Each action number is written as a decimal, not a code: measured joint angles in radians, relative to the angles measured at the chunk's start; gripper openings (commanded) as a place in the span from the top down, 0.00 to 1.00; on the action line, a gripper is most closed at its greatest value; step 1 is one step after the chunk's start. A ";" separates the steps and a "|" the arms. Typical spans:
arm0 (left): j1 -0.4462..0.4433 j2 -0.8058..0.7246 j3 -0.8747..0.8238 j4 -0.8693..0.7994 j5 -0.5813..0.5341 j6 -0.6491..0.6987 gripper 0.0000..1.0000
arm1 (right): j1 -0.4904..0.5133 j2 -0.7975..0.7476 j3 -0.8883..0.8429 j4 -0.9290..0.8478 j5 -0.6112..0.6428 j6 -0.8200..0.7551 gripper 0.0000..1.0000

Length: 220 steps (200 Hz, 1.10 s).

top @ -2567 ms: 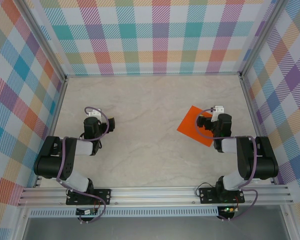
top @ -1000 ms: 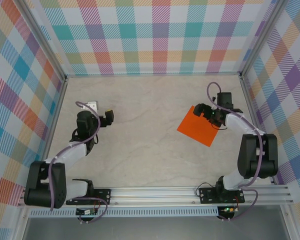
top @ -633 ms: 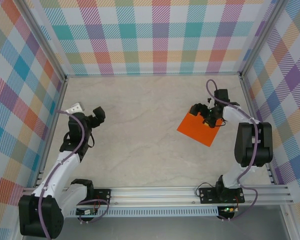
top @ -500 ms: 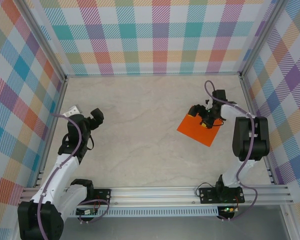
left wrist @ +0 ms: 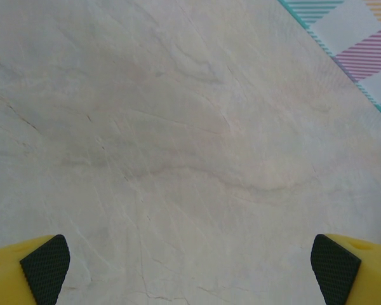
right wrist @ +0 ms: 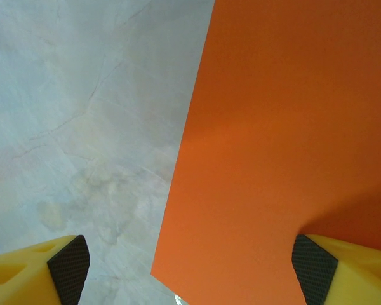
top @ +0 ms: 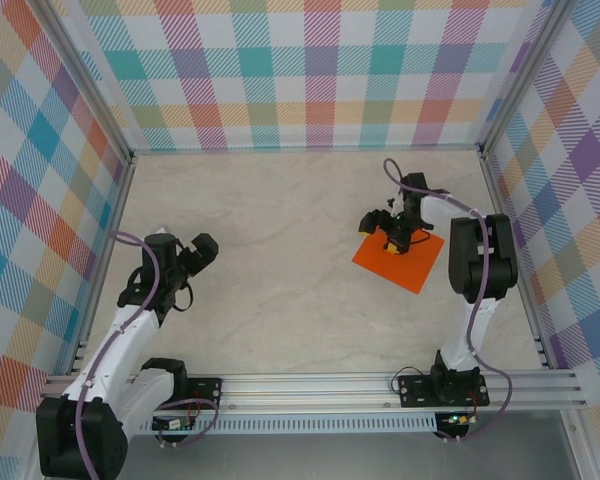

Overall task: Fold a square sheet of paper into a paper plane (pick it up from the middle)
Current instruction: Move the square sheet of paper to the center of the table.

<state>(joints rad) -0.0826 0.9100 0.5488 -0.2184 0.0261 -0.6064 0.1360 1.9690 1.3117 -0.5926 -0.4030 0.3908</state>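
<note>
Straddling an edge of the orange sheet [right wrist: 286,127], right gripper [right wrist: 190,267] gapes wide, empty; closing here probably crumples that edge, missing the middle. Left gripper [left wrist: 190,270] wide, empty.

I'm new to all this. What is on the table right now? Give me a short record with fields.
table: pale, marble-look, with plaid walls around it
orange paper sheet: square, lying flat, unfolded
right hand: open, low over the sheet's edge, one finger above the paper and the other above bare table
left hand: open, over bare table, far from the sheet
folding: not begun
</note>
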 measured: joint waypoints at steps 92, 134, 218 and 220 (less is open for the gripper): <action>-0.005 0.083 0.011 0.009 0.168 -0.010 0.03 | 0.203 0.011 -0.011 0.003 -0.089 -0.115 0.16; -0.101 0.223 0.091 -0.003 0.220 -0.005 0.00 | 0.287 -0.026 -0.014 0.005 -0.057 -0.079 0.11; -0.353 0.359 0.192 -0.015 0.148 -0.011 0.00 | 0.218 -0.095 -0.009 -0.050 0.209 -0.032 0.12; -0.354 0.359 0.194 -0.015 0.148 -0.011 0.00 | 0.218 -0.088 -0.009 -0.050 0.209 -0.032 0.12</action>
<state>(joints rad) -0.4370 1.2694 0.7425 -0.2337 0.1741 -0.6178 0.3542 1.8809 1.3025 -0.6422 -0.1940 0.3592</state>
